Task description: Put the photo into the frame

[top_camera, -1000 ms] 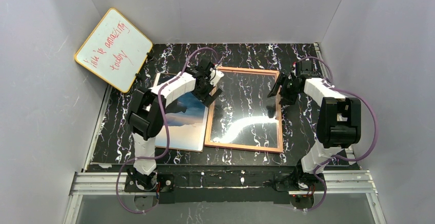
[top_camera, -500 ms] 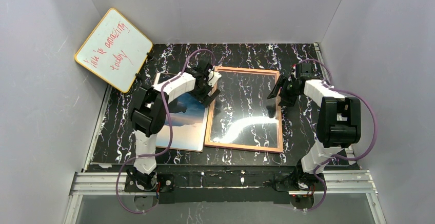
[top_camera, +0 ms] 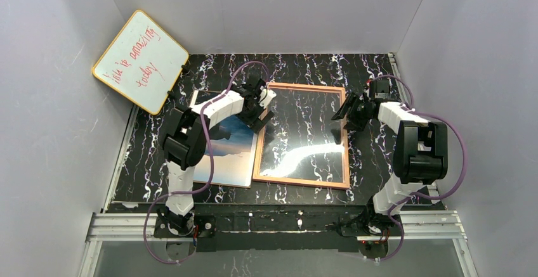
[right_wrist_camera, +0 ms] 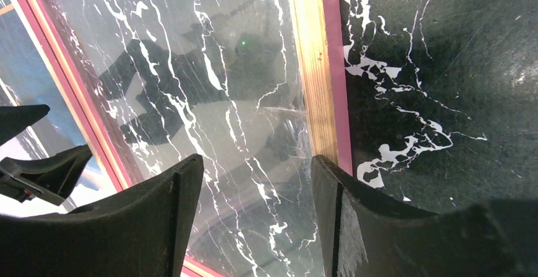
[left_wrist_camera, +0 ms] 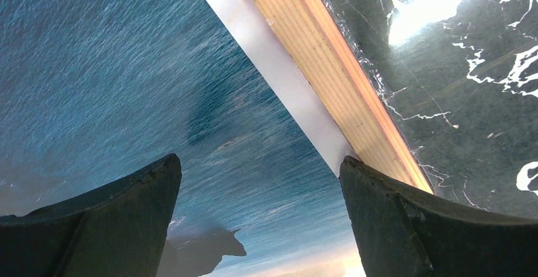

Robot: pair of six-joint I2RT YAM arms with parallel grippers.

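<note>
The photo point(top_camera: 225, 145) lies face up on the black marbled table, left of the frame point(top_camera: 346, 139), which lies flat with its light wood rear up and its clear pane showing the table. The photo's right edge lies beside the frame's left rail. My left gripper point(top_camera: 260, 107) is open and empty over that far right edge. In the left wrist view it point(left_wrist_camera: 260, 163) spans blue sea point(left_wrist_camera: 127, 68), white border and the wood rail point(left_wrist_camera: 330, 68). My right gripper point(top_camera: 348, 109) is open and empty over the frame's far right rail point(right_wrist_camera: 311, 68); the right wrist view shows it point(right_wrist_camera: 257, 160) above the pane.
A yellow-edged whiteboard point(top_camera: 141, 61) with red writing leans in the back left corner. Grey walls close in the table on the left, back and right. The photo point(right_wrist_camera: 32, 93) and my left fingers point(right_wrist_camera: 44, 166) show at the left of the right wrist view.
My left gripper has barely moved, staying over the photo's far right edge. My right gripper has barely moved. Photo and frame lie as before.
</note>
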